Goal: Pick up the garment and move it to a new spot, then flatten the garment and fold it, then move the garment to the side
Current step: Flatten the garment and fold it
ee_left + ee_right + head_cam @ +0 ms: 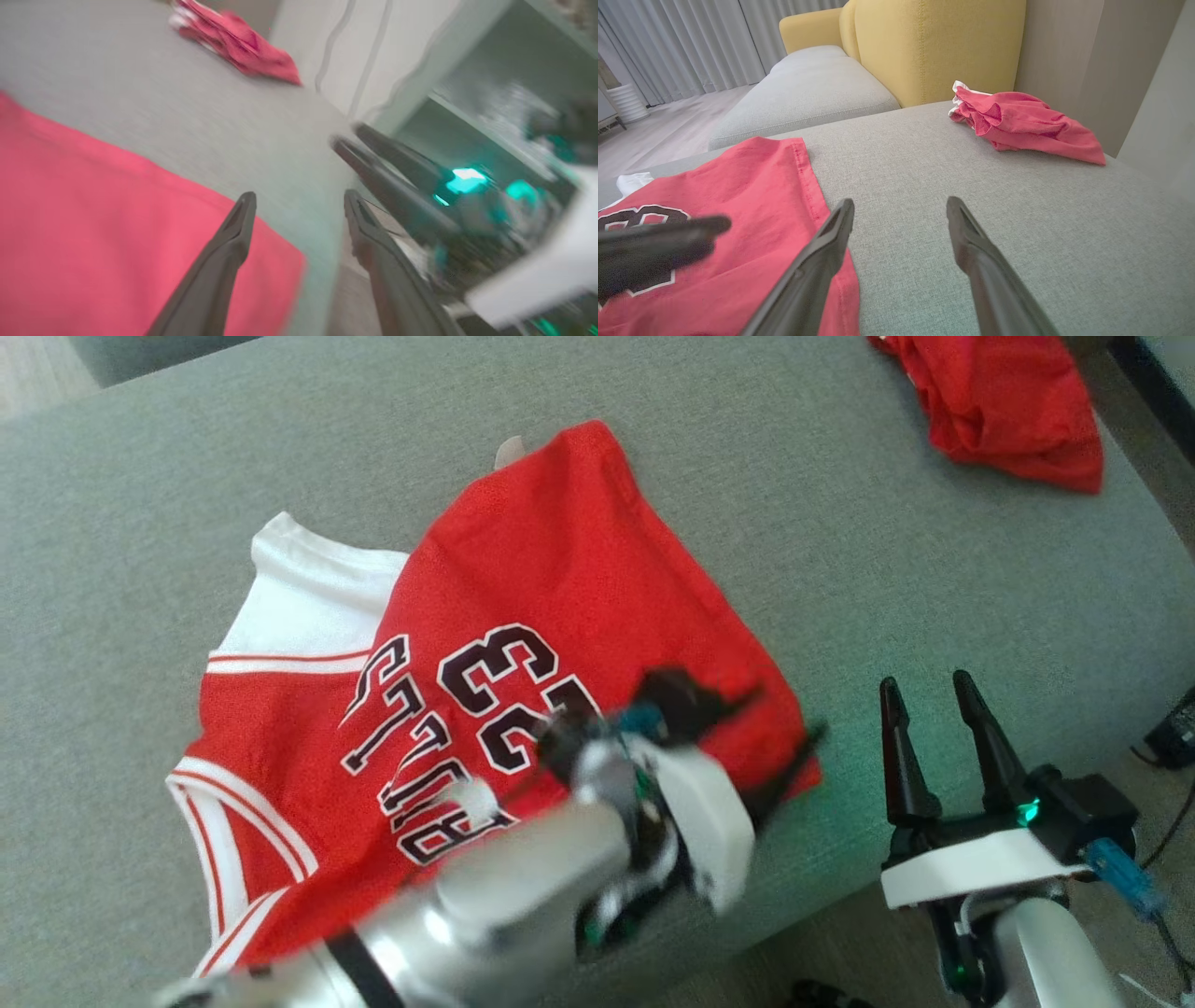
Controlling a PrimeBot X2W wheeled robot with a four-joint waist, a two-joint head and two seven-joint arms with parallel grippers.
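Jersey (523, 616): matt red knit cloth with a fine mesh texture, a white cloth panel at the shoulder and flat black-and-white lettering. Sofa seat (840, 569): matt grey woven upholstery with a coarse, visible weave. Crumpled garment (1008, 401), upper right of the head view: thin matt red cloth, softly creased. Backrest (938, 46): yellow cloth of finer weave. Right tool (924, 679) and left tool (299, 193): dark, smooth, matt, seemingly plastic. Right wrist housing (971, 868): smooth white plastic with a slight sheen. Left forearm (523, 887): glossy silver casing, blurred. Floor (668, 130): pale wood-look boards.
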